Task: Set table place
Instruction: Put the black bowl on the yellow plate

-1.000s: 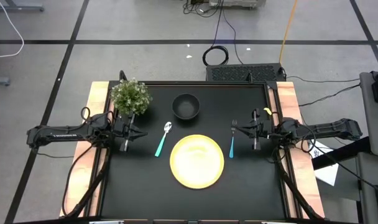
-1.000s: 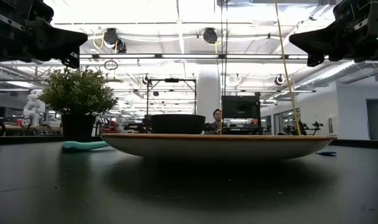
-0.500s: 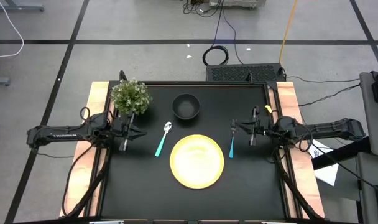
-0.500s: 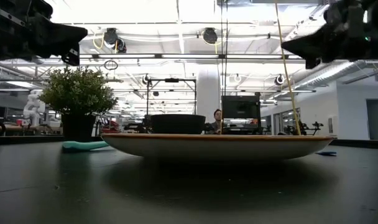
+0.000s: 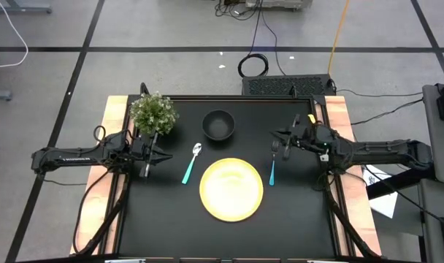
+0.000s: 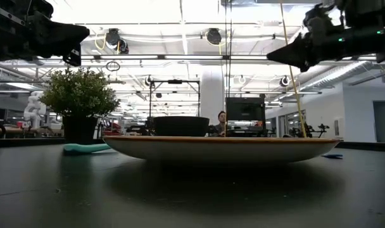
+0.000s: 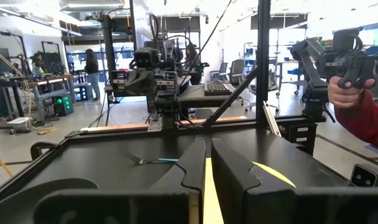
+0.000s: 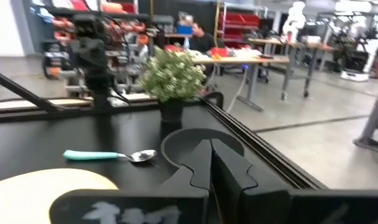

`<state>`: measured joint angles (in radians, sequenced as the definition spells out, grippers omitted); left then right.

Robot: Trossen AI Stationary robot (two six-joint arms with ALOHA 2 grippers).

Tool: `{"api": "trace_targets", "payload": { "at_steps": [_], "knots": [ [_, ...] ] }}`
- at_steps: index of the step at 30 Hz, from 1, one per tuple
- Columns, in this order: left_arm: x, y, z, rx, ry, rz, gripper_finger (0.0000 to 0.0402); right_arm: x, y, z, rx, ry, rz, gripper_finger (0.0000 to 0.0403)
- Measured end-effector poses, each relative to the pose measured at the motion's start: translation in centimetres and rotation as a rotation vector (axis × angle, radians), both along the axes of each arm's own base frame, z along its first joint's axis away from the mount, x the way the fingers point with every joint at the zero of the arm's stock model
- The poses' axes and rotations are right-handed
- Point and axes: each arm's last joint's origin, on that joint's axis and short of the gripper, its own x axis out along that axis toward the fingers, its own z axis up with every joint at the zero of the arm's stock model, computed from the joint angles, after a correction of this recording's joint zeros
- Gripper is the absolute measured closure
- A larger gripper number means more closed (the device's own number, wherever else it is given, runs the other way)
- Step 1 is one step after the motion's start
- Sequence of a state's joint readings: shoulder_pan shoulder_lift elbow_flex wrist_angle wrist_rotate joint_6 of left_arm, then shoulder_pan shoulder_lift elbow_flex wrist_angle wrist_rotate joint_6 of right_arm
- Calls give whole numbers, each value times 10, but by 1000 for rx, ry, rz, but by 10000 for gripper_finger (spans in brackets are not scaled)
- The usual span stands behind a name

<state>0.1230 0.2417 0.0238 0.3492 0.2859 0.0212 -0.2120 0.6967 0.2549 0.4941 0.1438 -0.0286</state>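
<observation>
Plate (image 5: 231, 189), bowl (image 5: 218, 125), spoon (image 5: 190, 164) and fork (image 5: 273, 164) already lie as a place setting in the middle of the black surface (image 5: 171, 219). The fork lies just beside the plate on the right arm's side, its long axis running front to back, tines toward the far edge. The right gripper (image 5: 282, 138) hovers high above the fork, fingers pressed together and holding nothing. The left gripper (image 5: 161, 155) hangs beside the potted plant (image 5: 154, 112), apart from the spoon; its fingers (image 7: 229, 171) show a narrow slit and hold nothing. The plate is round and yellow, the bowl small and black, both utensils teal-handled with metal heads. My judgement: the right arm is nearer the fork, the left nearer the spoon.
</observation>
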Motion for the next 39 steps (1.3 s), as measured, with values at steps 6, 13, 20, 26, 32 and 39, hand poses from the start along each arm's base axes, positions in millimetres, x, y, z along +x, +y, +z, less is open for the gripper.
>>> {"api": "trace_targets", "payload": {
  "at_steps": [6, 13, 20, 26, 32, 39],
  "knots": [
    [0, 0, 0, 23, -4, 3, 369, 17, -18, 6, 72, 36, 33, 403],
    [0, 0, 0, 28, -5, 4, 369, 43, -45, 8, 143, 107, 19, 403],
    [0, 0, 0, 27, -1, 4, 369, 72, -73, 6, 177, 170, -13, 403],
    [0, 0, 0, 25, -1, 3, 369, 96, -97, 8, 197, 189, 42, 403],
    [0, 0, -1, 22, 6, 3, 369, 115, -116, 12, 227, 178, 61, 403],
    [0, 0, -2, 21, 21, 6, 369, 130, -139, 23, 266, 161, 22, 403]
  ]
}}
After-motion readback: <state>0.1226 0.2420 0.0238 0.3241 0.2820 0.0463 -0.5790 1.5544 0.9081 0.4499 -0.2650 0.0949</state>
